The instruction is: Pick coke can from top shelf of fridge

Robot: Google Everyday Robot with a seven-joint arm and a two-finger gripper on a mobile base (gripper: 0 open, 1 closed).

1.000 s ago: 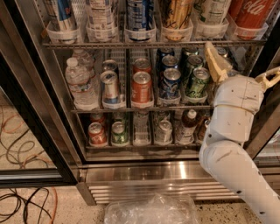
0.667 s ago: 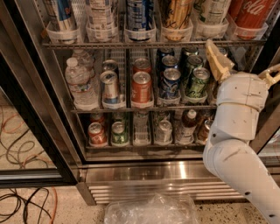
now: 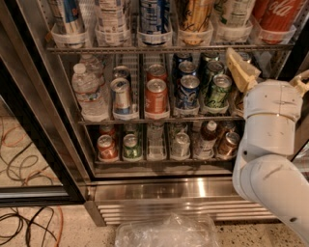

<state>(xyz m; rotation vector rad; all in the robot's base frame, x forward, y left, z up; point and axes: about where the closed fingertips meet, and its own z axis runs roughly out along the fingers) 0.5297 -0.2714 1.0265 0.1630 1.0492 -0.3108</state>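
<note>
The coke can (image 3: 281, 13) is standing upright at the right end of the desk (image 3: 159, 48), the top wire shelf of the fridge (image 3: 193, 190). It is sitting in a clear holder (image 3: 273, 34) at the front edge, with its upper part running out of view. The gripper (image 3: 241, 70) is hovering just below that front edge, near the right end, so the can is lying straight above it, long axis vertical. The gripper is released. By my judgement, the coming move is calling for a rise before reaching in.
</note>
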